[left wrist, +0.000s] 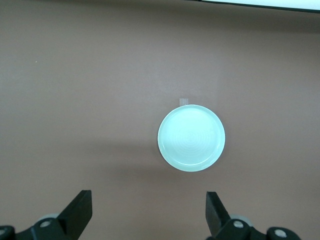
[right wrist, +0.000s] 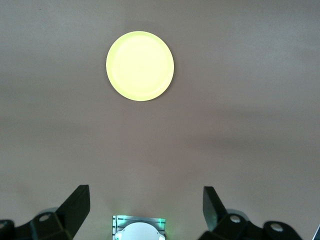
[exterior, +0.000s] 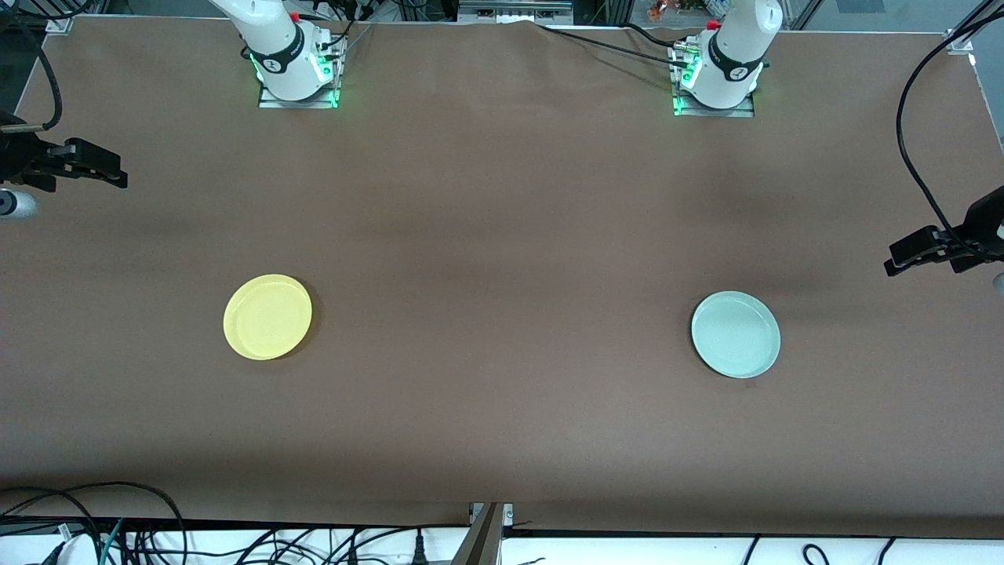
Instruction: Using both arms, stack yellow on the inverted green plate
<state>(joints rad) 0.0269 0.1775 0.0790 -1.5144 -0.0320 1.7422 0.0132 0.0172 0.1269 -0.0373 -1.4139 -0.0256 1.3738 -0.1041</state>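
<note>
I see the yellow plate [exterior: 267, 317] lower left, green plate [exterior: 736, 334] lower right, both rim-up; left gripper [left wrist: 148, 212] and right gripper [right wrist: 146, 207] hang spread wide, holding nothing.

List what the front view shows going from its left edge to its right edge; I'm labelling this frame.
right gripper → yellow plate → right arm's base → left arm's base → green plate → left gripper
</note>
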